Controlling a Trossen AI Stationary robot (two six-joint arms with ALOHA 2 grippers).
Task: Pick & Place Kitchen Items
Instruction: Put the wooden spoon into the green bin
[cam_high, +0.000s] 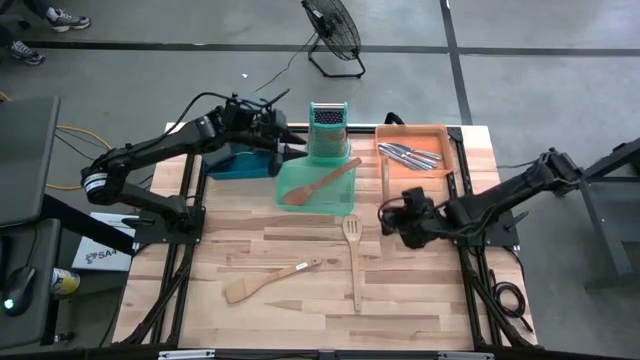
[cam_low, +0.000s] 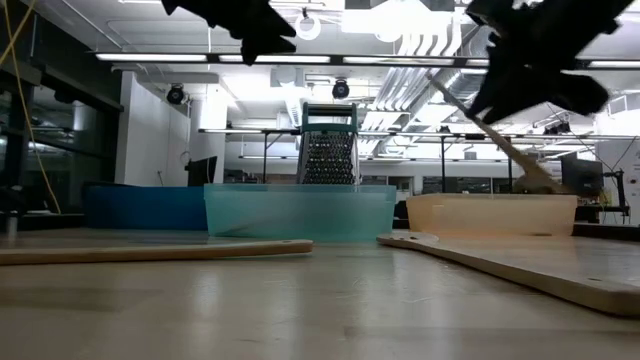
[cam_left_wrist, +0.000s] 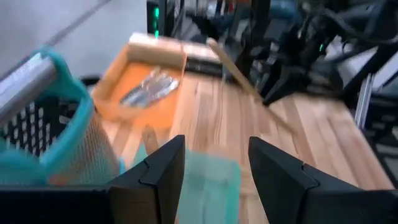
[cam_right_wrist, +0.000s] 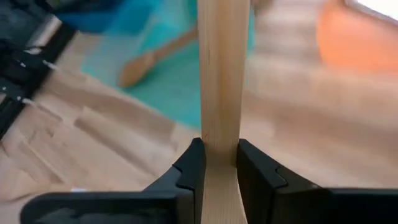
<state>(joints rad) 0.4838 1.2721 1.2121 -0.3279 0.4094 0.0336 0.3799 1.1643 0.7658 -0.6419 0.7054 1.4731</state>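
Observation:
My right gripper (cam_high: 392, 216) hangs above the table's right half, shut on a pale wooden utensil (cam_high: 385, 176); its handle runs toward the orange tray (cam_high: 445, 135). Silver cutlery (cam_high: 410, 155) lies in that tray. A wooden spoon (cam_high: 320, 181) rests in the green tray (cam_high: 300, 195). On the bare table lie a slotted wooden spatula (cam_high: 353, 258) and a second wooden spatula (cam_high: 270, 281). My left gripper (cam_left_wrist: 214, 149) is open, holds nothing, and hovers over the green tray's far left corner beside the metal grater (cam_high: 328, 124). My right gripper pinches the wooden utensil's handle (cam_right_wrist: 220, 134) between its two fingers (cam_right_wrist: 189, 165), which lie across it. The utensil is lifted clear of the table and slants through the air (cam_low: 500, 140). Which end lies behind the fingers is hidden by the gripper.
A blue tray (cam_high: 235, 163) stands at the far left under my left arm. The three trays and the grater line the far edge. Both loose spatulas lie in the near middle. A floor fan (cam_high: 333, 35) stands beyond the table.

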